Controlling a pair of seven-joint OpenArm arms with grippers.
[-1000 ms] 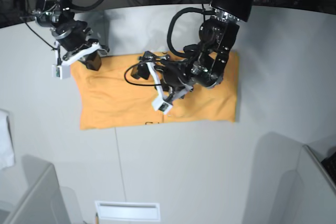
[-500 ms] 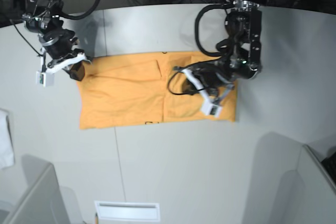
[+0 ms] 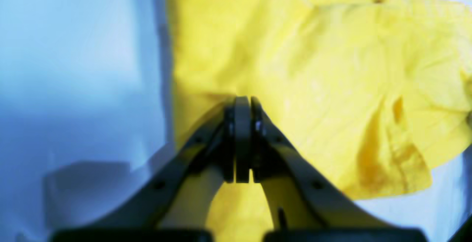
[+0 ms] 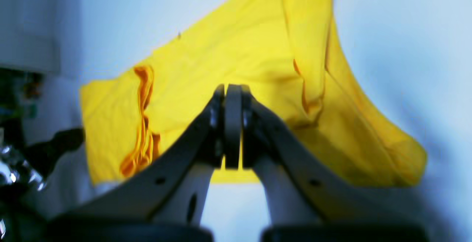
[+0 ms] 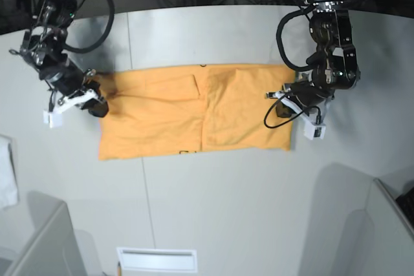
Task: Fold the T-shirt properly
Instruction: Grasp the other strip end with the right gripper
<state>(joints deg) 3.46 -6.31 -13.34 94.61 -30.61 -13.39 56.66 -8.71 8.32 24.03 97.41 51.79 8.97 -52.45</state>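
Now you see the T-shirt [image 5: 194, 111] lying folded into a wide band across the middle of the table [image 5: 213, 211], with a vertical fold edge near its centre. Your left gripper [image 5: 284, 109] sits at the shirt's 3 o'clock edge; in its wrist view [image 3: 242, 103] the jaws are pressed together with nothing visibly between them, fabric spreading beyond. Your right gripper [image 5: 97, 105] sits at the 9 o'clock edge, jaws likewise together in its wrist view [image 4: 232, 90]. At the table's 9 o'clock rim lies a white cloth [image 5: 6, 172].
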